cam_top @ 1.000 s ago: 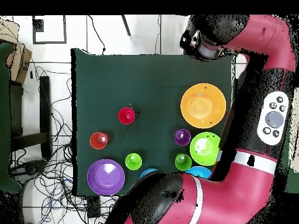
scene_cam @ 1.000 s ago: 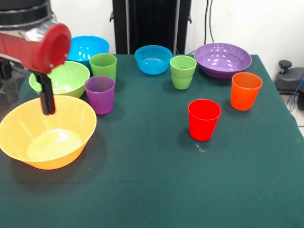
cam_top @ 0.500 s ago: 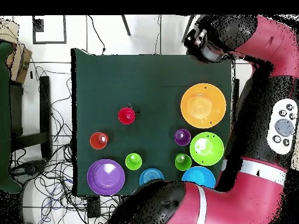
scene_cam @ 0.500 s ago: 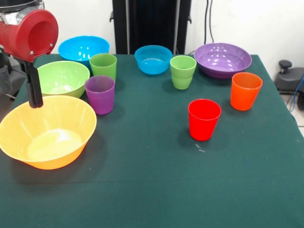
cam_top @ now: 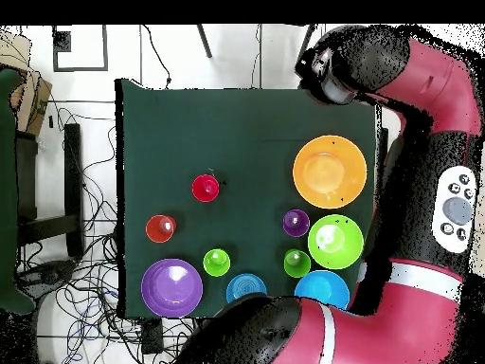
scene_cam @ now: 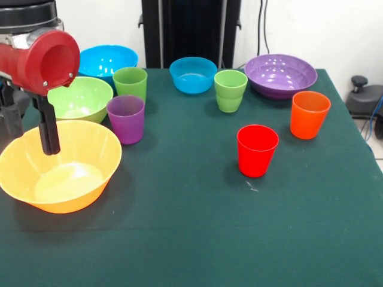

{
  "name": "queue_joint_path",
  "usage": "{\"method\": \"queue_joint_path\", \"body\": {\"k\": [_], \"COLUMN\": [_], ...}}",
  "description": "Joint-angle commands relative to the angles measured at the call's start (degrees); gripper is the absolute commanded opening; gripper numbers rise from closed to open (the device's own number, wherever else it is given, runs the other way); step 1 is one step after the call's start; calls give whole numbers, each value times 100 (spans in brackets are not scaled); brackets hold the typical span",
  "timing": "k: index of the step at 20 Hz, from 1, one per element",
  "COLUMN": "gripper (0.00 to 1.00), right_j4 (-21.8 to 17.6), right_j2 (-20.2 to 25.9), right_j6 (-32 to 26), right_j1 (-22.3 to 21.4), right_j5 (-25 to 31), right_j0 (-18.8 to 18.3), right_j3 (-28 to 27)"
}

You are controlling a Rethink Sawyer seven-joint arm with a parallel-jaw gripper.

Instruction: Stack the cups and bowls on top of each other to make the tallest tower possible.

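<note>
My gripper (scene_cam: 49, 143) hangs from the red arm high above the table's near edge, in front of the big yellow-orange bowl (scene_cam: 90, 152), holding nothing. Behind that bowl sit the light green bowl (scene_cam: 84, 98) and a blue bowl (scene_cam: 111, 60). The purple cup (scene_cam: 125, 118) and a green cup (scene_cam: 130, 84) stand beside them. A second blue bowl (scene_cam: 192, 75), a second green cup (scene_cam: 230, 89) and the purple bowl (scene_cam: 280, 75) line the far side. The red cup (scene_cam: 257, 149) and orange cup (scene_cam: 310, 113) stand alone on the right. All are upright and apart.
The dark green table cloth (scene_cam: 191, 227) runs to the near edge. In the overhead view the red arm (cam_top: 426, 142) curves along the right side of the table, past the yellow-orange bowl (cam_top: 329, 171). Cables lie on the floor to the left.
The arm swung left and up in the front view, then came back right and lower there, still in front of the bowl. The cups and bowls have not moved.
</note>
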Motion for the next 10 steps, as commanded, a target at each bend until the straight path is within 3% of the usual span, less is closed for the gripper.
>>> {"method": "queue_joint_path", "body": {"k": [1,10], "gripper": [100,100], "right_j4": [45,32], "right_j2": [230,363], "right_j6": [273,-300], "right_j1": [403,1079], "right_j5": [-112,720], "right_j0": [-135,-269], "right_j3": [380,-984]}}
